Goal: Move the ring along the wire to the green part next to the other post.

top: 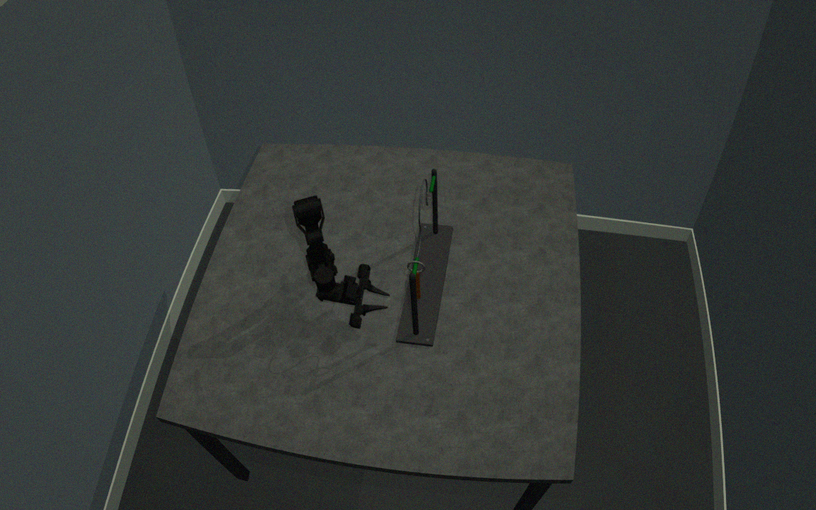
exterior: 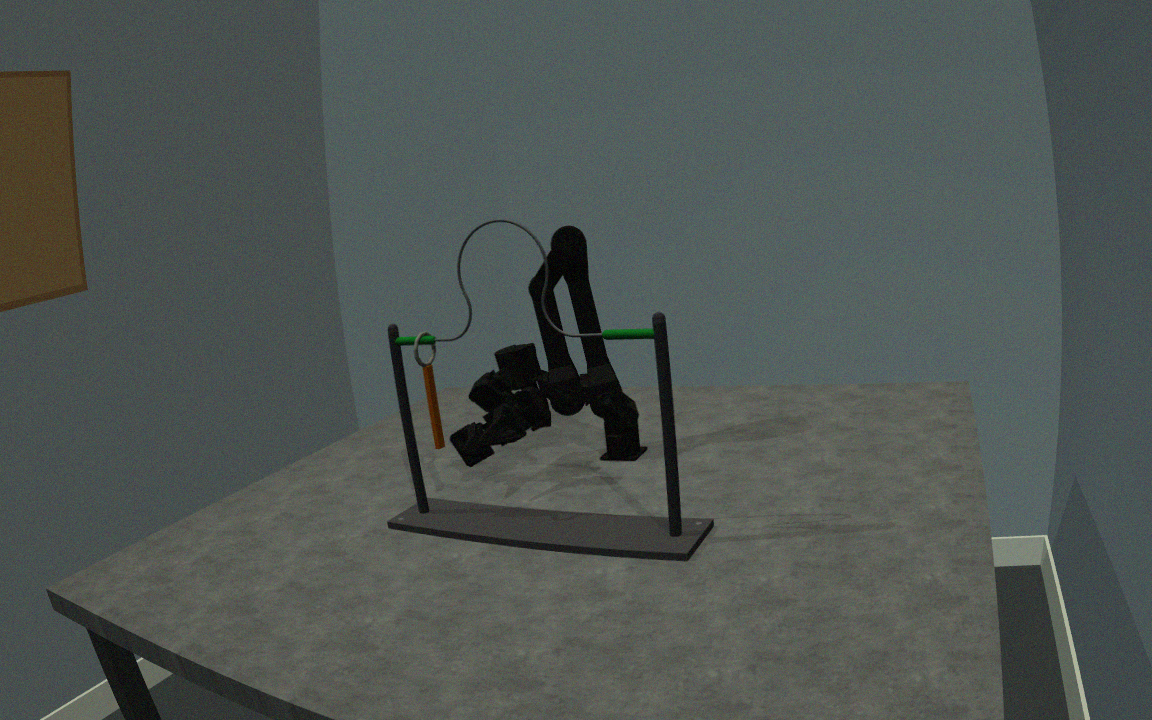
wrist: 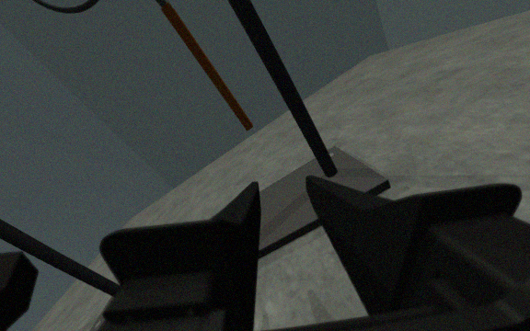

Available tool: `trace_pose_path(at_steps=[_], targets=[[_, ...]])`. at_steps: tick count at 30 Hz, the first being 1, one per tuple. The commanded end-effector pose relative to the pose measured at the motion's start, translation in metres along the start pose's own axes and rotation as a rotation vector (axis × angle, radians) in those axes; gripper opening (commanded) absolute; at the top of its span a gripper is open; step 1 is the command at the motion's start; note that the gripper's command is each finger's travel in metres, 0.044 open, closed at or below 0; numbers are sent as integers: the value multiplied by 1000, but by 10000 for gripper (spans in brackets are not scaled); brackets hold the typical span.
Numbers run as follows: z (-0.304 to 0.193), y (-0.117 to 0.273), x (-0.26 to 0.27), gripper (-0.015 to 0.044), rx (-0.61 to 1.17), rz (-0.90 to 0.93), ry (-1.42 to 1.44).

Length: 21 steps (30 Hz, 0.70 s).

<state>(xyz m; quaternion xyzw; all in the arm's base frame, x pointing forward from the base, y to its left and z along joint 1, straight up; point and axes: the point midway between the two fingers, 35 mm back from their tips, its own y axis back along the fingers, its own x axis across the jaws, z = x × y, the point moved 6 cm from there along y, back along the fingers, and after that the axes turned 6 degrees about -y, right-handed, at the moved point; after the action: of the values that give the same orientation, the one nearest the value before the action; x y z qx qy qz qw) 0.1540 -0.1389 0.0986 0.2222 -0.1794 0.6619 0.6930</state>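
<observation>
The ring point(top: 408, 267) point(exterior: 415, 351) hangs around the green part point(exterior: 404, 341) beside the left post point(exterior: 407, 429) point(top: 414, 310) point(wrist: 288, 87), as the exterior view shows it. Its orange handle point(top: 418, 285) point(exterior: 433, 407) point(wrist: 210, 69) hangs down, leaning slightly. My gripper point(top: 389, 301) point(wrist: 282, 185) is partly open with nothing between its fingers. It is on the arm's side of the wire, short of the handle and not touching it. In the wrist view the handle is above the fingertips, and the ring is out of frame. The other green part point(top: 432, 183) point(exterior: 627, 334) is bare.
The thin grey wire point(exterior: 499, 221) point(wrist: 69, 11) arches high between the posts. The other post point(top: 435, 209) point(exterior: 667, 429) point(wrist: 40, 248) stands at the far end of the base plate point(top: 439, 253) point(exterior: 553, 528) point(wrist: 288, 207). The plate lies on the grey table point(top: 493, 380) point(exterior: 786, 608).
</observation>
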Motion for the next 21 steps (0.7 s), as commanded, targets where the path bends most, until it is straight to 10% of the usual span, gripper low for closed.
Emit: trace_pose_path(at_steps=[1, 21], targets=[[-3, -4, 3, 160, 3, 11, 40], [37, -44, 29, 160, -75, 28, 481]])
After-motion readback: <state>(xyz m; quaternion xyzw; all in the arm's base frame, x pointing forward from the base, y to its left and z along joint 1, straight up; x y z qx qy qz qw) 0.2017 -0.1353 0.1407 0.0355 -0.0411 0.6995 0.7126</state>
